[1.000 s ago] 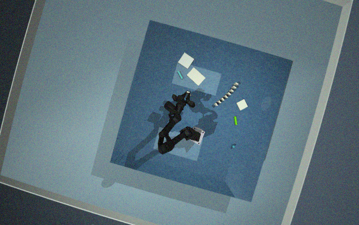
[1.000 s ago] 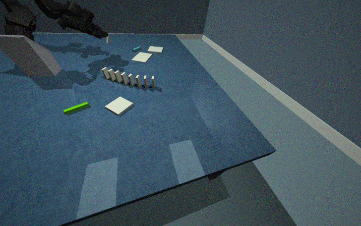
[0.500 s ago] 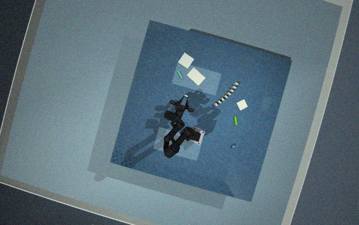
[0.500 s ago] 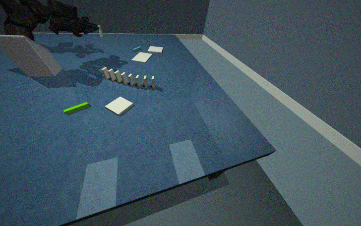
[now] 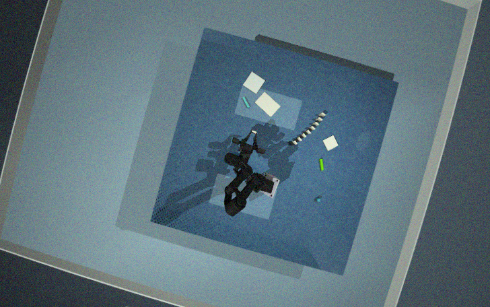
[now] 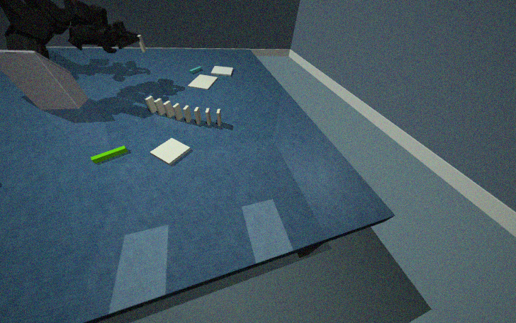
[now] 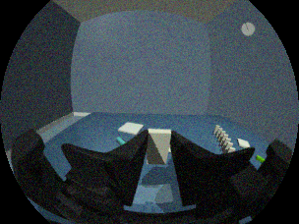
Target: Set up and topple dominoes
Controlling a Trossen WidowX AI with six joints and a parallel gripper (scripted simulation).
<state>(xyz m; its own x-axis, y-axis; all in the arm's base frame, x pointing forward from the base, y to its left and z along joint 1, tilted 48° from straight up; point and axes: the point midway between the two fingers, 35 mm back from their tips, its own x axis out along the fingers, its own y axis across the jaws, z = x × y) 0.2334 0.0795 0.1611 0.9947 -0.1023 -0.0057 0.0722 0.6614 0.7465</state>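
Observation:
My gripper (image 5: 254,132) (image 6: 139,37) (image 7: 159,134) is shut on a cream domino (image 5: 254,131) (image 6: 142,44) (image 7: 160,141). The domino is held in the air, near upright and slightly tilted in the exterior view, away from the row. The row of several cream dominoes (image 5: 308,132) (image 6: 186,113) (image 7: 223,139) stands upright in a gentle curve, evenly spaced. It lies to the right of my gripper in the top view and wrist views. No loose domino shows on the blue table (image 5: 202,72) (image 6: 228,167).
Two white tiles (image 5: 254,82) (image 6: 222,70) and a teal bar (image 5: 246,102) (image 6: 195,69) lie beyond the gripper. Another white tile (image 5: 330,143) (image 6: 170,151) and a green bar (image 5: 321,164) (image 6: 109,153) lie beside the row. A small teal object (image 5: 318,198) lies farther off. The arm stands on a pale base (image 5: 275,184) (image 6: 53,83).

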